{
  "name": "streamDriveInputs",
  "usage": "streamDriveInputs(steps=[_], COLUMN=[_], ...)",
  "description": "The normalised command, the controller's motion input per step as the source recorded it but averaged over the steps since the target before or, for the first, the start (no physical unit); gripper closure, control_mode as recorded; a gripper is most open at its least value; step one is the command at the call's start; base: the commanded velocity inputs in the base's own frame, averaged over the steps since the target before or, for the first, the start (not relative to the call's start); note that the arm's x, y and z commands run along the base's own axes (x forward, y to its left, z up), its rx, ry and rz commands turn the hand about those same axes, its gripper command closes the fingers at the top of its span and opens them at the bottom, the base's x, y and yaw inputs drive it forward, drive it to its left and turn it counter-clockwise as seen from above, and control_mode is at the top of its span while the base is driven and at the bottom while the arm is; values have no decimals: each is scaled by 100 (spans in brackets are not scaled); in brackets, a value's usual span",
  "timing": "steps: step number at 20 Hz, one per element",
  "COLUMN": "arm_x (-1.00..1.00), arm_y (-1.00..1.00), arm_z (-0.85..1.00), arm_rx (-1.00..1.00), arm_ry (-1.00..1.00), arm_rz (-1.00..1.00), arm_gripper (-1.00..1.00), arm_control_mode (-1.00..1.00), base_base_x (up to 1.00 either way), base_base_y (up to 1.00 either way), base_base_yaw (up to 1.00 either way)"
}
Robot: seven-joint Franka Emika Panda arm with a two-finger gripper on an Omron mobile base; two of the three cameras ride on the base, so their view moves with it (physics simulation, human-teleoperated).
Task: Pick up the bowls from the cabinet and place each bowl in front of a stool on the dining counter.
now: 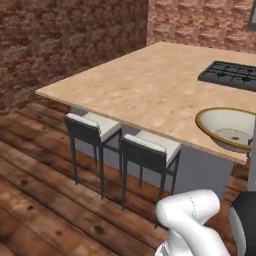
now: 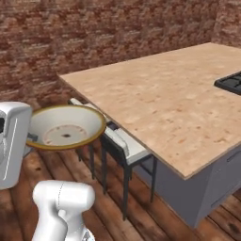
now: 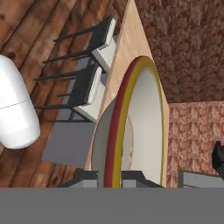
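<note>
- The gripper point(image 3: 113, 178) is clamped on the rim of the wide shallow cream bowl point(image 3: 144, 127), one finger on each side of its tan-brown edge.
- In the left base view, that bowl point(image 1: 227, 127) is carried in the air at the near edge of the dining counter point(image 1: 150, 85).
- Two grey stools with white seats stand below and beyond the gripper, tucked against the counter's side: the nearer stool point(image 1: 150, 152) and the farther stool point(image 1: 92, 130).
- A black gas cooktop point(image 1: 231, 74) sits in the stone top, well beyond the held bowl.
- Brick walls point(image 2: 94, 33) back the scene; wooden floor point(image 1: 35, 190) lies below.
</note>
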Motion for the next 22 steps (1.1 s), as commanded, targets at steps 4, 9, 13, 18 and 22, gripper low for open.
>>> streamDriveInputs(steps=[4, 9, 13, 18, 22], arm_x=[0, 0, 0, 0, 0], arm_y=[0, 0, 0, 0, 0], arm_z=[0, 0, 0, 0, 0], arm_rx=[0, 0, 0, 0, 0], arm_ry=[0, 0, 0, 0, 0], arm_rz=[0, 0, 0, 0, 0], arm_gripper=[100, 100, 100, 100, 100], arm_control_mode=[100, 100, 100, 100, 100], base_base_x=[-1, -1, 24, 45, 40], base_base_y=[100, 81, 67, 69, 75], base_base_yaw=[-32, -33, -41, -56, -70])
